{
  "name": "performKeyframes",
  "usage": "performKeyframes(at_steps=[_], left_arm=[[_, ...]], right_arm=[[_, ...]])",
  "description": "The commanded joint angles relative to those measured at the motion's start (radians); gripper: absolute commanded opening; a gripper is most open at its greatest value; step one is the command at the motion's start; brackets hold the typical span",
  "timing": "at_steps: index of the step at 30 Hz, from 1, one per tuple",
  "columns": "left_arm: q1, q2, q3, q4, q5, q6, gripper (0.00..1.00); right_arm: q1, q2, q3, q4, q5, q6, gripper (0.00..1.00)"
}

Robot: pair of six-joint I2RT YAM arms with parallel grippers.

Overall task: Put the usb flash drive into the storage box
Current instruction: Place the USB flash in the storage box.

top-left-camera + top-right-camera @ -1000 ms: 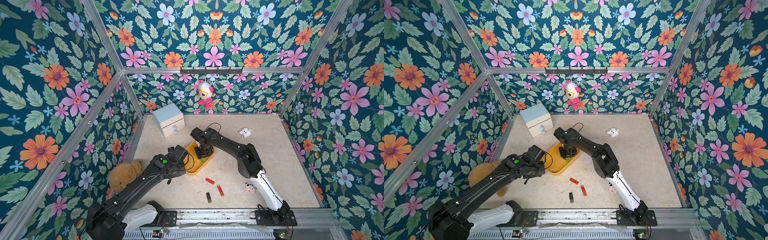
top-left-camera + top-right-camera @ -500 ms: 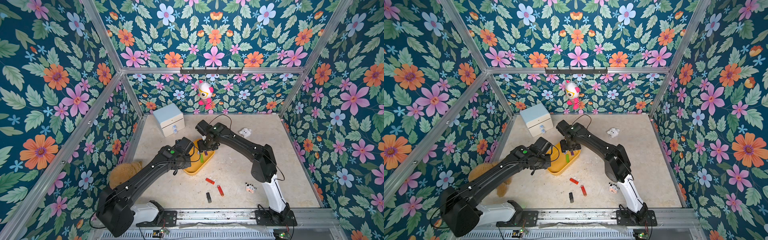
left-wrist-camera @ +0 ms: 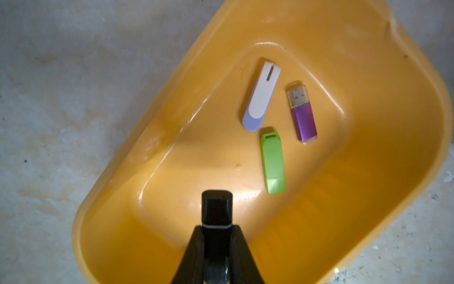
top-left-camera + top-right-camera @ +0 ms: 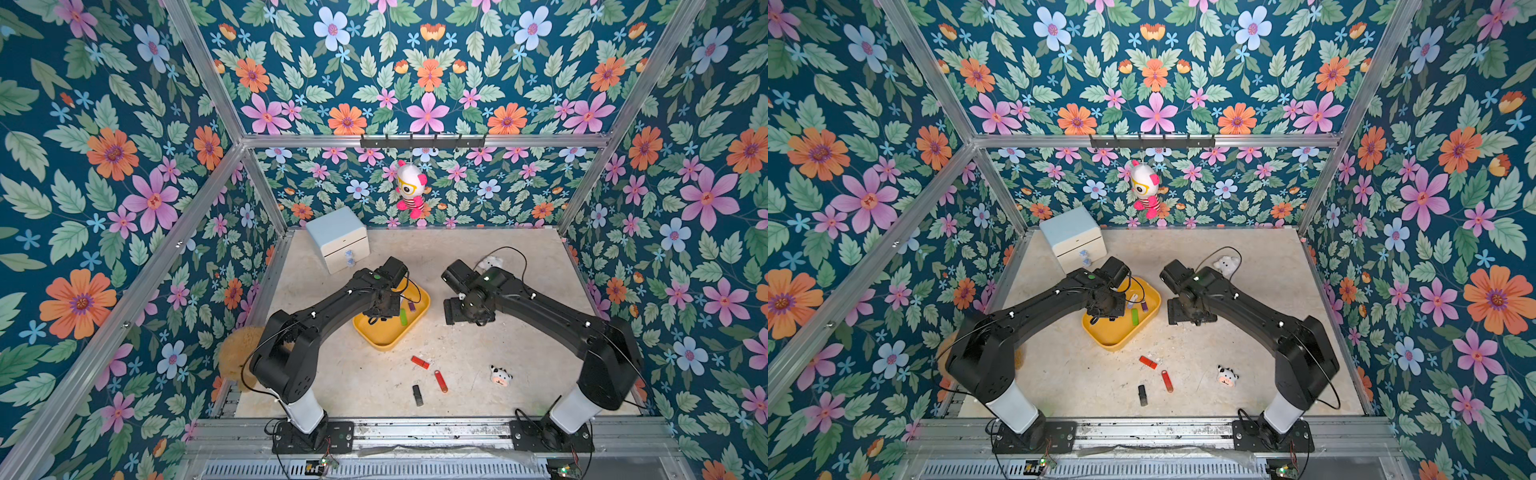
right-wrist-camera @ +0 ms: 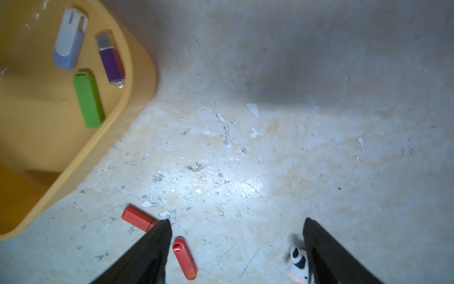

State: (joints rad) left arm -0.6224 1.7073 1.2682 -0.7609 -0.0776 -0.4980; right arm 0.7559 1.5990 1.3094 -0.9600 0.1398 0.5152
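The left end effector (image 3: pixel 216 230) is pinching a black usb flash drive (image 3: pixel 217 207) by its tail over bare floor of the storage box (image 3: pixel 368 209), seemingly to drop it clear of the green drive (image 3: pixel 272 162) lying there; the right end effector (image 5: pixel 237 221) is hovering wide and empty over the table (image 5: pixel 319 123) just right of the box
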Motion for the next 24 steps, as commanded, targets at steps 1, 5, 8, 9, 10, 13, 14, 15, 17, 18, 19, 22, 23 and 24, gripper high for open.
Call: performKeyframes(at_steps=[1,5,8,9,10,13,14,15,17,18,19,22,23,24], left_arm=[[0.012,0.044,0.024,0.030,-0.001,0.042,0.00],[0.024,0.098,0.043,0.050,0.001,0.055,0.00],[0.026,0.131,0.055,0.063,0.000,0.064,0.00],[0.026,0.142,0.058,0.067,0.000,0.068,0.00],[0.026,0.152,0.064,0.069,0.001,0.071,0.00],[0.026,0.180,0.077,0.069,-0.005,0.077,0.00],[0.026,0.185,0.079,0.073,-0.009,0.078,0.00],[0.026,0.192,0.079,0.076,-0.012,0.077,0.00],[0.026,0.205,0.084,0.078,-0.018,0.075,0.00],[0.026,0.212,0.085,0.079,-0.022,0.075,0.00],[0.026,0.217,0.086,0.081,-0.022,0.075,0.00],[0.026,0.234,0.089,0.082,-0.027,0.068,0.00],[0.026,0.239,0.088,0.084,-0.027,0.067,0.01],[0.026,0.243,0.088,0.086,-0.027,0.067,0.02]], right_arm=[[-0.001,-0.073,-0.090,0.055,0.007,0.067,0.90],[-0.001,-0.134,-0.174,0.079,-0.030,0.079,0.91],[0.000,-0.151,-0.195,0.074,-0.034,0.075,0.91],[0.001,-0.155,-0.200,0.072,-0.031,0.077,0.91],[0.000,-0.157,-0.203,0.075,-0.031,0.076,0.91],[0.000,-0.156,-0.209,0.078,-0.042,0.075,0.91],[0.002,-0.155,-0.212,0.080,-0.044,0.075,0.91],[0.003,-0.154,-0.215,0.081,-0.045,0.075,0.91],[0.006,-0.152,-0.220,0.081,-0.046,0.075,0.91],[0.008,-0.151,-0.223,0.083,-0.046,0.074,0.91],[0.008,-0.150,-0.226,0.084,-0.051,0.073,0.91],[0.014,-0.145,-0.226,0.085,-0.053,0.076,0.91],[0.020,-0.143,-0.225,0.085,-0.054,0.078,0.91],[0.025,-0.143,-0.222,0.087,-0.051,0.080,0.91]])
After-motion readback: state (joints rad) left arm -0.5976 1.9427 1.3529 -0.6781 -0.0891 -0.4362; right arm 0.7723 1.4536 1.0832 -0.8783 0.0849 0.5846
